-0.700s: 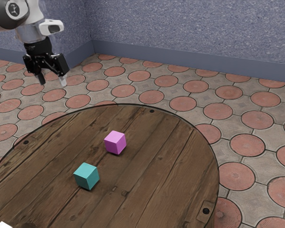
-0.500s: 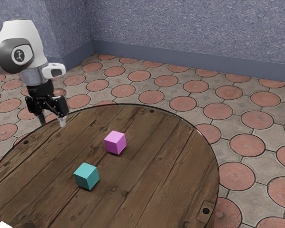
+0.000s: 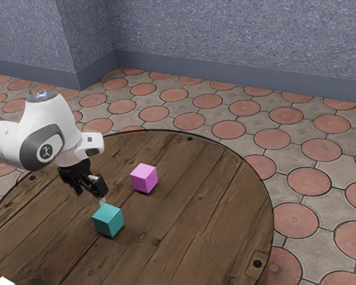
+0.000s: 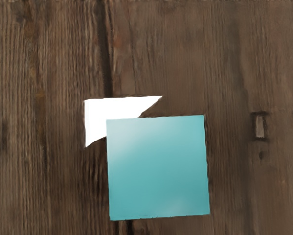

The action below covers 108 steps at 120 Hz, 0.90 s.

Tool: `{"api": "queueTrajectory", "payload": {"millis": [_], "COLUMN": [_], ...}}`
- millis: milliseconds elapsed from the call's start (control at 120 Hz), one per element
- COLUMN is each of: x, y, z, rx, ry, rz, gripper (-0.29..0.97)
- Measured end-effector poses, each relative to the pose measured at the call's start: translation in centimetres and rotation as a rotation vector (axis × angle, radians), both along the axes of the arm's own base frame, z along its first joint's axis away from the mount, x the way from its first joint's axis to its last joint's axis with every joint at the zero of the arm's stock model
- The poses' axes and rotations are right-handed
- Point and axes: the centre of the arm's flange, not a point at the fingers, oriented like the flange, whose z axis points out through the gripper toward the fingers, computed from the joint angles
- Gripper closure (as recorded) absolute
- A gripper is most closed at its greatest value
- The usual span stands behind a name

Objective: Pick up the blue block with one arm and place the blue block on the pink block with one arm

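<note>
Your gripper hangs low over the round wooden table, with the white arm bent down behind it from the exterior view's left. Its two black fingers stand spread apart with nothing between them, and the pale tip of one reaches down to just above the back upper edge of the blue block. Whether that tip touches the block you cannot tell. The blue block, more teal than blue in colour, sits flat on the planks just below the gripper and slightly toward the exterior view's right. The pink block rests on the table too, farther back and toward the exterior view's right of the blue one, clearly apart from it and from the gripper. In the wrist view you look straight down onto the blue block: its top face reads as a square turned slightly against the grain of the table. A white angular patch shows against one corner of the block, partly covered by it, and what it is cannot be made out. A small dark mark in the wood lies near the block's other side. At the lower corner on the exterior view's left, a bit of something white sits at the table's edge. Around the table you have a floor of round reddish tiles and a grey-blue wall.
</note>
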Motion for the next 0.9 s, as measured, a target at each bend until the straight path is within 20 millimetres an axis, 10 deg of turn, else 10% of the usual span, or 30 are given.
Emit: {"api": "queueTrajectory", "payload": {"millis": [900], "x": [2.0], "y": [-1.5], "z": [-7.3], "rx": [0.011], "ry": [0.014], "rz": [0.008], "gripper": [0.04]}}
